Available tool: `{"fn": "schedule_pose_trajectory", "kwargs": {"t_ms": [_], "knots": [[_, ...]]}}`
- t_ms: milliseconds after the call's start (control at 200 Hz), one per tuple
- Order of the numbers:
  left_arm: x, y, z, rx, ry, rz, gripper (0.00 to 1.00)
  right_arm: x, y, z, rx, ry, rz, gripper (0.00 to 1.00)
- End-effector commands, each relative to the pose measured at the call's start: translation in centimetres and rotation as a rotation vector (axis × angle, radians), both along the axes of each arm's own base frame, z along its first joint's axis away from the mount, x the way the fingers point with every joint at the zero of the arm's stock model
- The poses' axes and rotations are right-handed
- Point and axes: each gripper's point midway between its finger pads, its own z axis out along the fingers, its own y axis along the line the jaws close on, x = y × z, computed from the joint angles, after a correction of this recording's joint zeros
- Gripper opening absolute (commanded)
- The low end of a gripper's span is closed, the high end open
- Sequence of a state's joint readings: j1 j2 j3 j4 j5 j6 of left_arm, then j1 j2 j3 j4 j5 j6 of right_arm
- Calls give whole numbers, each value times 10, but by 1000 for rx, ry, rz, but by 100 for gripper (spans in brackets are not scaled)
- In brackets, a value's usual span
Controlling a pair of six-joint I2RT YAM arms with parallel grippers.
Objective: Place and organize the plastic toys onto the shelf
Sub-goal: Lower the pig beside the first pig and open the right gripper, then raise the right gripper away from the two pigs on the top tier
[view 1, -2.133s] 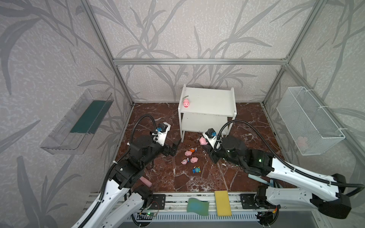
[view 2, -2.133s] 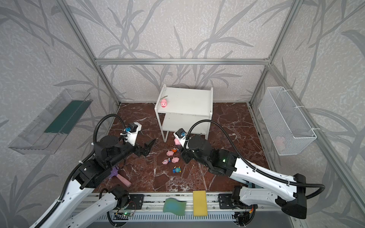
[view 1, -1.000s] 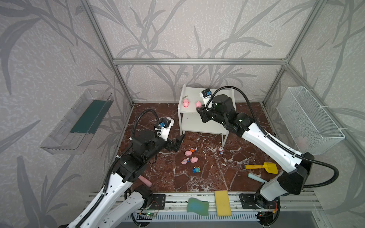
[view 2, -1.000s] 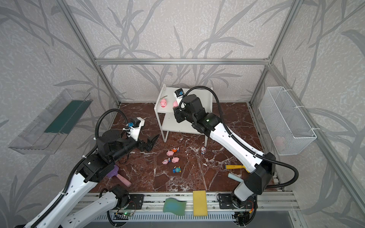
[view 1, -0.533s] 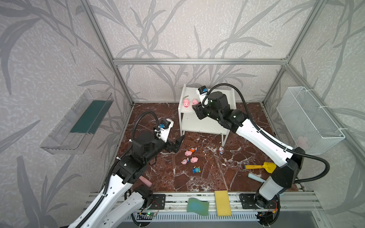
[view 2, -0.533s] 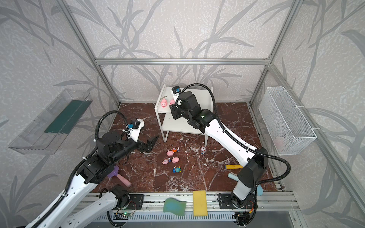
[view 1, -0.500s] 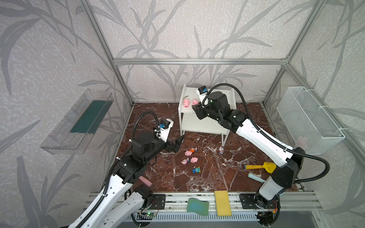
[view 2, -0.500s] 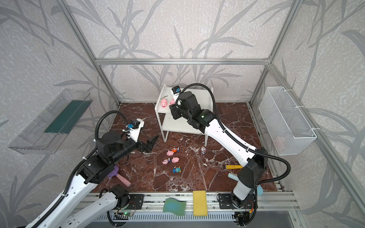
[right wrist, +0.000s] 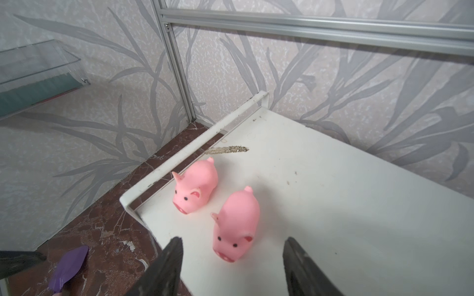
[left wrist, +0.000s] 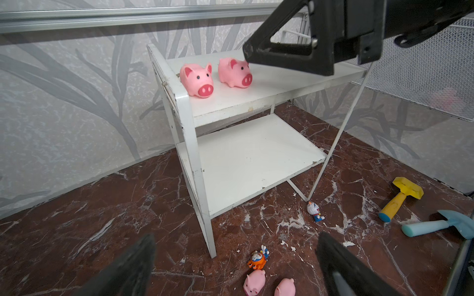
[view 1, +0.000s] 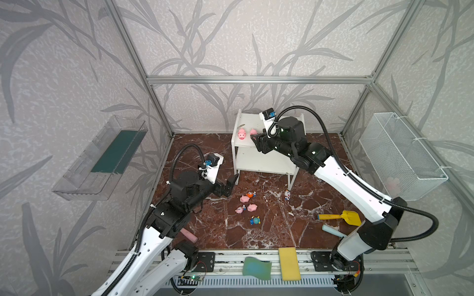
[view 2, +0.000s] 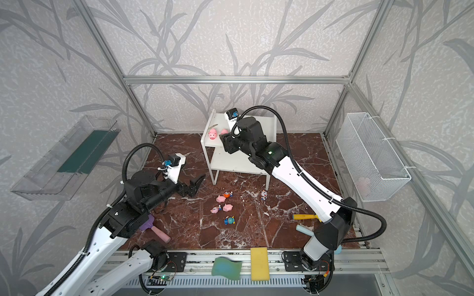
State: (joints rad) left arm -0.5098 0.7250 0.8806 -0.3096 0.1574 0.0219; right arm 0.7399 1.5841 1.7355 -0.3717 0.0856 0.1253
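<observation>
- While the right pincer [right wrist: 232, 271] hangs low over the top board of the shelf [view 1: 266, 159], its jaws stand partly apart on either side of a pink pig [right wrist: 237, 225]. Neither finger touches it, and the pig stands on the board by itself.
- A second pig [right wrist: 195, 188] stands just beside it, nearer the raised side panel; both face the shelf's front edge.
- The shelf stands in the upper middle of both top views, at the back of the brown marble counter [view 1: 205, 230].
- A third pig [view 1: 244, 198] and a fourth pig [view 1: 252, 207] lie on the counter at the frame's centre, in front of the shelf.
- An orange figurine [view 1: 251, 195], a pink figurine [view 1: 239, 210] and a teal figurine [view 1: 255, 220] lie close around them; a white-blue figurine [view 1: 287, 195] lies near the shelf's right front leg.
- The left pincer [view 1: 232, 182] hovers left of centre, jaws spread wide and holding nothing, near the shelf's left front leg.
</observation>
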Motion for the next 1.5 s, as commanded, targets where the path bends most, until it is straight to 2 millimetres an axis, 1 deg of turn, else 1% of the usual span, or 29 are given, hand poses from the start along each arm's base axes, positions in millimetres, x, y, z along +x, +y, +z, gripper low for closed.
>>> {"fn": "schedule_pose_trajectory", "kwargs": {"t_ms": [0, 260, 385, 490, 615, 910, 1100, 1494], "knots": [[0, -1, 5, -19, -15, -8, 99, -5, -20, 17, 12, -38, -33, 66], [3, 0, 3, -19, -8, -1, 99, 4, -46, 14, -2, -32, -91, 69], [3, 0, 2, -18, -6, 0, 99, 10, -53, 9, -40, -28, -118, 71], [4, 0, 2, -18, -8, 2, 99, 13, -54, 2, -71, -9, -126, 71], [3, 0, 3, -22, -9, -2, 99, 15, -51, -7, -97, 14, -120, 73], [2, 1, 4, -25, -14, 2, 99, 18, -43, -15, -109, 44, -94, 74], [1, 2, 5, -29, -19, 0, 99, 21, -33, -22, -109, 68, -69, 74], [0, 4, 6, -29, -25, 5, 99, 24, -18, -21, -114, 65, -42, 74]]}}
